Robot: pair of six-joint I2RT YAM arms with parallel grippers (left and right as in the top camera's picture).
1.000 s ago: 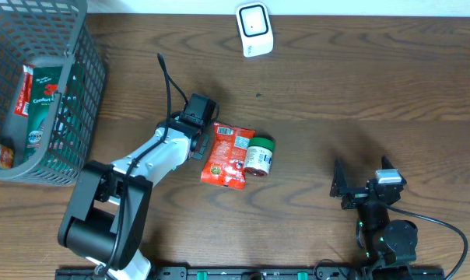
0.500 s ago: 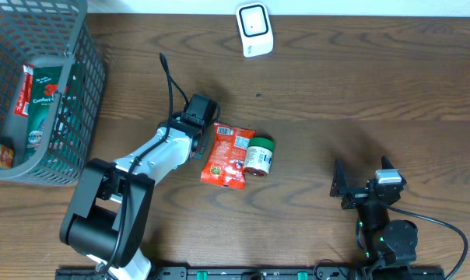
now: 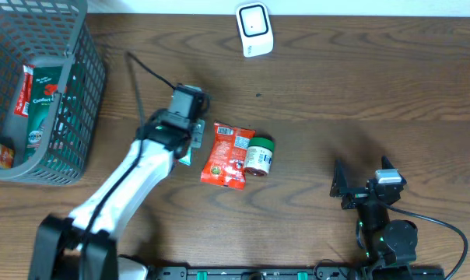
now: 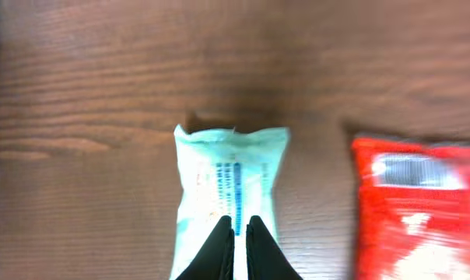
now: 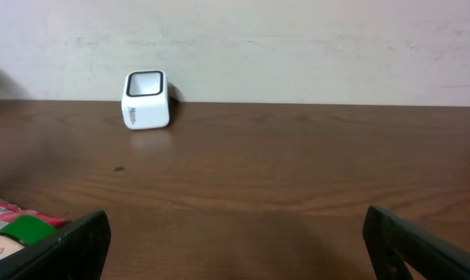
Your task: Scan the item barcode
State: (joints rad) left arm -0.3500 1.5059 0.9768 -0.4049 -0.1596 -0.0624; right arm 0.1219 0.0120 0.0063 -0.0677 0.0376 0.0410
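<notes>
- Left pincer [image 4: 235,228] is shut and empty above a pale green packet [image 4: 231,175], tips nearly touching.
- The packet is just beside the red snack pouch [image 3: 227,155], on its 9 o'clock side. Can't tell if it's off the tabletop [image 3: 336,85].
- White scanner [image 3: 254,29] stands at the 12 o'clock edge, well apart from it.
- Right pincer [image 5: 235,222] is wide open and holds nothing, down around 5 o'clock.

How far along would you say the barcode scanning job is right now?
Done: the left gripper is over the pale green plastic packet. Not yet in hand: that packet is beside the red snack pouch, well short of the white box-shaped scanner. Left: gripping it, carrying it there and presenting its barcode. The right gripper is open.
</notes>
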